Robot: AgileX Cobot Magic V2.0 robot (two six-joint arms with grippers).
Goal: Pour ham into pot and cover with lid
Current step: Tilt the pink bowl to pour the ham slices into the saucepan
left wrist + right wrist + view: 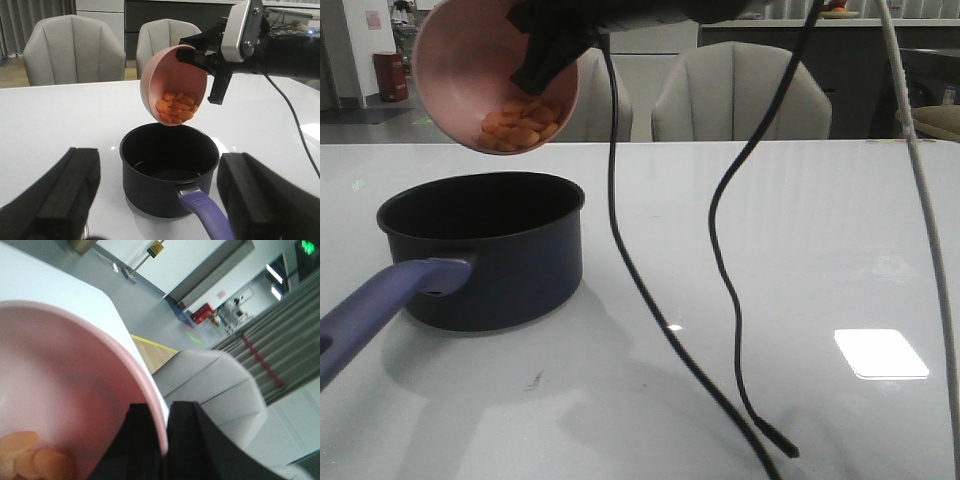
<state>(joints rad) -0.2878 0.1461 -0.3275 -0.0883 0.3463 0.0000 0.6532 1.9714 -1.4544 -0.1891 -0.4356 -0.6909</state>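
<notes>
The ham (520, 128) lies heaped in the low side of a pink bowl (460, 70), which is tipped steeply over the pot (485, 250); none of it shows in the pot's black inside. The slices look thin, light and loose, likely to slide out in a clump once the bowl tilts further, and a few may cling to the wall. The bowl seems light and stiff, with a smooth rim that could slip. The right hand (205, 65) grips it by that rim, one finger inside and one outside, which looks like the sensible hold for pouring. The pot stands on the white bench (770, 250) directly under the bowl, its purple-blue handle (380, 310) pointing toward the robot. The left hand (160, 200) hovers spread wide near the handle, grasping nothing. The lid is only partly in view.
</notes>
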